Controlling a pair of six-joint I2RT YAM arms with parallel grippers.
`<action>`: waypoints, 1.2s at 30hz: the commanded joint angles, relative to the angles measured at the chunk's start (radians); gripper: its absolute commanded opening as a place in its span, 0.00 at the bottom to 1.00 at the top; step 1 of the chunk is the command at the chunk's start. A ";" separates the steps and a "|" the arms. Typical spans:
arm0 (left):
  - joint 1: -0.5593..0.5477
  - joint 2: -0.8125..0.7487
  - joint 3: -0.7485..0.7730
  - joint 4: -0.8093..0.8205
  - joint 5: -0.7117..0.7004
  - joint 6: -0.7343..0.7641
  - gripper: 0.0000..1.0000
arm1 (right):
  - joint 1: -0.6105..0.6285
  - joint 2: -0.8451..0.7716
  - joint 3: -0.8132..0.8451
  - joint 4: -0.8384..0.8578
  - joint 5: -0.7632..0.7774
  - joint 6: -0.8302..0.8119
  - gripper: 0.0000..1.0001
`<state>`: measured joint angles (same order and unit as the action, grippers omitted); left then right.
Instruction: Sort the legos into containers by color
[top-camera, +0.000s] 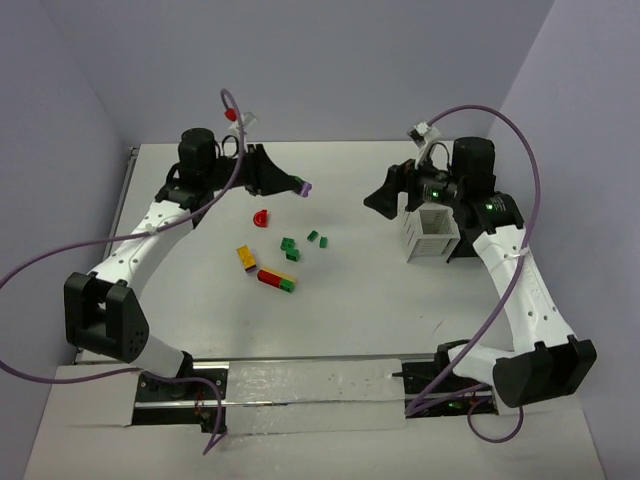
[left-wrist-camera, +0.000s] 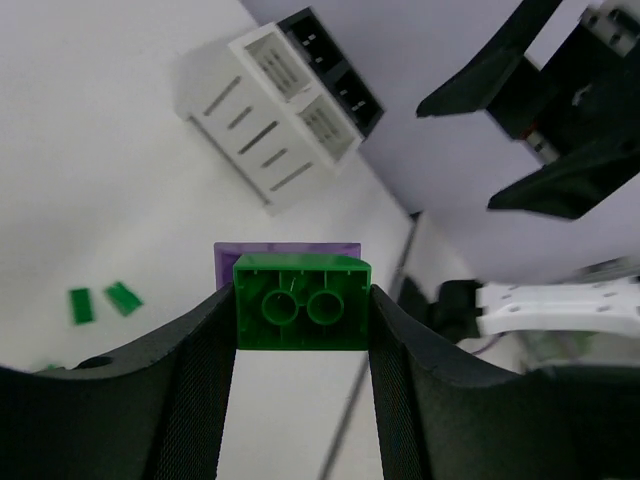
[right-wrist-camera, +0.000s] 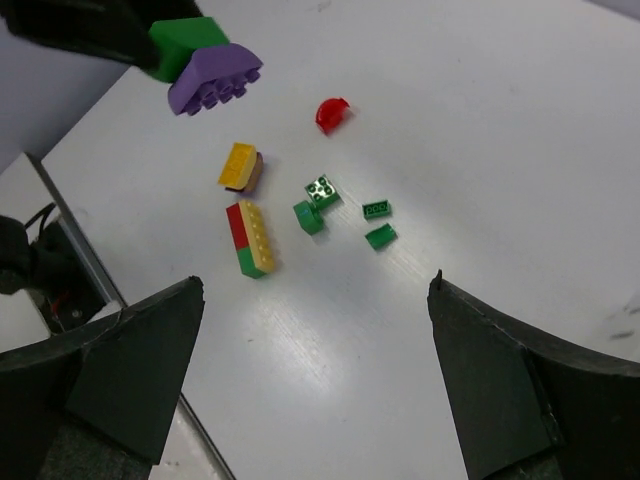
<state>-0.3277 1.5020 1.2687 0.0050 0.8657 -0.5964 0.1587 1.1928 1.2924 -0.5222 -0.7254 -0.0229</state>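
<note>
Legos (top-camera: 278, 279): left gripper (left-wrist-camera: 300, 325) pinches a green-on-purple stack (left-wrist-camera: 298, 295) (two colours joined); right gripper (right-wrist-camera: 315, 375) spread. Transport step; the next move likely requires separating them before the white box (left-wrist-camera: 270, 125).

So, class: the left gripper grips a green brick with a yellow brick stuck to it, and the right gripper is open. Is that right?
One detail is off. The left gripper grips the green brick with a purple brick stuck to it, not a yellow one, as the left wrist view shows. The right gripper is indeed open.
</note>
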 joint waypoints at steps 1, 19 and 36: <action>0.035 0.024 -0.084 0.383 0.180 -0.563 0.00 | 0.109 0.043 0.094 0.033 0.031 -0.110 1.00; 0.035 -0.039 -0.215 0.461 0.153 -0.743 0.00 | 0.502 0.255 0.332 -0.079 0.405 -0.216 1.00; 0.027 -0.028 -0.230 0.510 0.162 -0.790 0.00 | 0.522 0.343 0.389 -0.067 0.402 -0.232 0.62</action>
<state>-0.2958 1.5063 1.0286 0.4458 1.0070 -1.3644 0.6718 1.5340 1.6267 -0.6139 -0.3178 -0.2429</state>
